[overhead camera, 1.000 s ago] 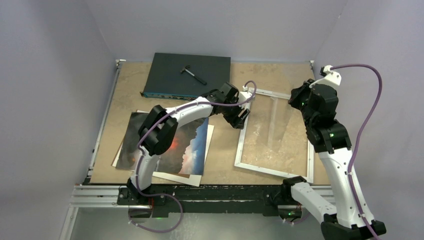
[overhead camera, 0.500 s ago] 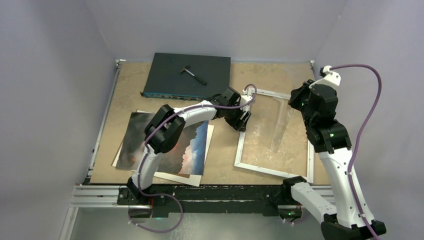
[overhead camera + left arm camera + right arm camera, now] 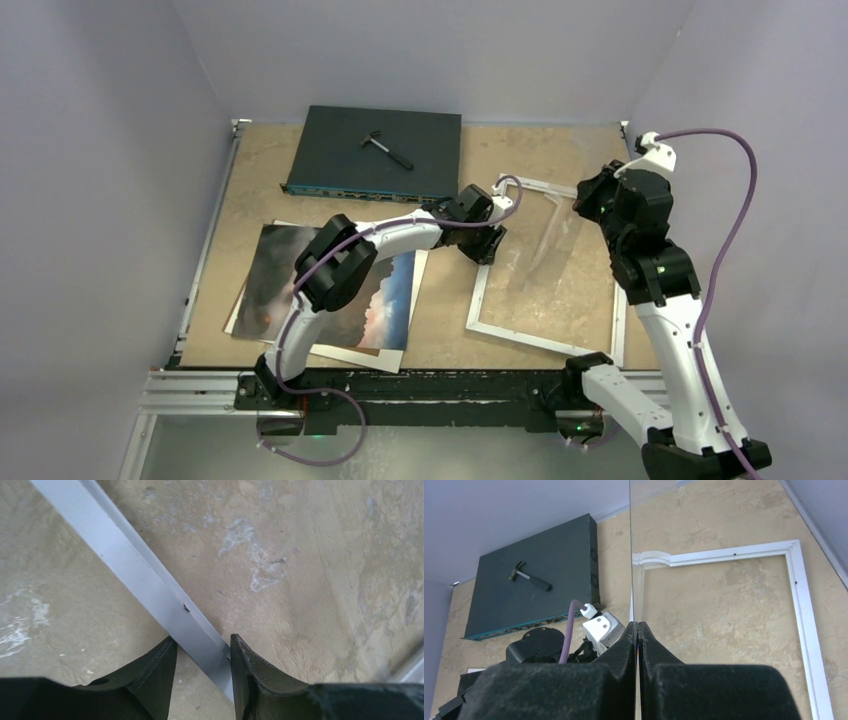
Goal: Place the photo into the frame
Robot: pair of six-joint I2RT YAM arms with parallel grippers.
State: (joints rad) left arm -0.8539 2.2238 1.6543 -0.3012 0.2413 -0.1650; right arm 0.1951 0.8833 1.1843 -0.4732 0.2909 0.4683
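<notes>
The photo (image 3: 268, 280), a dark cloudy print with an orange glow, lies flat at the table's front left, partly under my left arm. The white frame (image 3: 540, 342) lies at the right. My left gripper (image 3: 487, 243) is down at the frame's left bar (image 3: 135, 575), and both fingers (image 3: 202, 641) press against that bar's edges. My right gripper (image 3: 638, 630) is shut on the clear glass pane (image 3: 630, 555) near the frame's far right corner. It holds the pane (image 3: 555, 240) tilted up on edge above the frame's opening.
A dark flat switch box (image 3: 375, 150) with a small hammer (image 3: 385, 147) on it sits at the back left. A white sheet (image 3: 350, 355) sticks out from under the photo. Walls close in on the left, the back and the right.
My left gripper lowered onto the frame's left bar and its jaws narrowed on it. The glass pane kept about the same tilt in my right gripper.
</notes>
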